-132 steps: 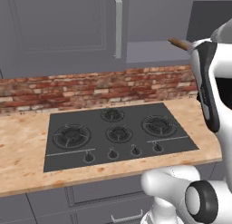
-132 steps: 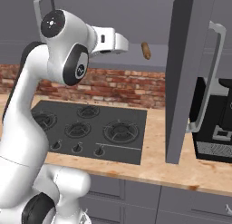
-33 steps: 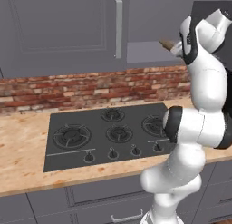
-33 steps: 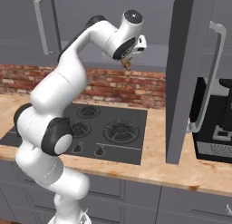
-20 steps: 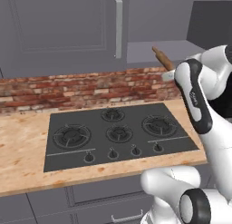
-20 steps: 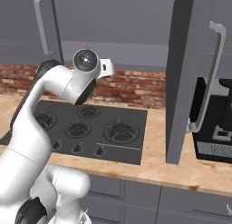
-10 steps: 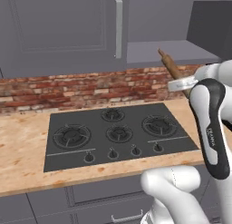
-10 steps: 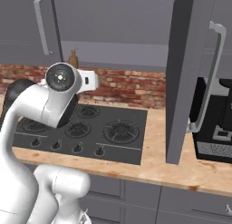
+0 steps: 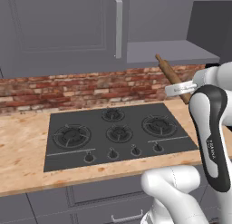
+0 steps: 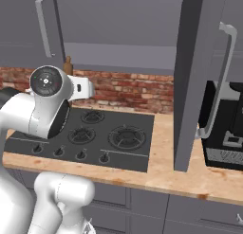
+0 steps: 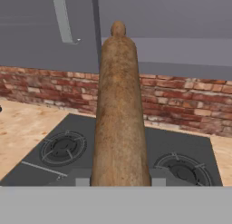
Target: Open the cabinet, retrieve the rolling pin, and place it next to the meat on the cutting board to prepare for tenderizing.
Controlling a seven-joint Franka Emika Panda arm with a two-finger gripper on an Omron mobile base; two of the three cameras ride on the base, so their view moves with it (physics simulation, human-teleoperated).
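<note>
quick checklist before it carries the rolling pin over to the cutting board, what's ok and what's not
1. Rolling pin in the gripper: ok, pin sticks out from it.
2. Pin out of the cabinet: ok, over the cooktop.
3. Cabinet door open: ok.
4. Cutting board and meat located: cannot tell.
5. Path right past the open door and the coffee machine: not ok, door stands in the way.

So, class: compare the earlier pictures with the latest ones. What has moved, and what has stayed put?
The arm swung down from cabinet height, carrying the rolling pin lower, out over the stovetop. The end effector stays shut on the pin. The cabinet door remains open; stovetop and coffee machine are unchanged.
</note>
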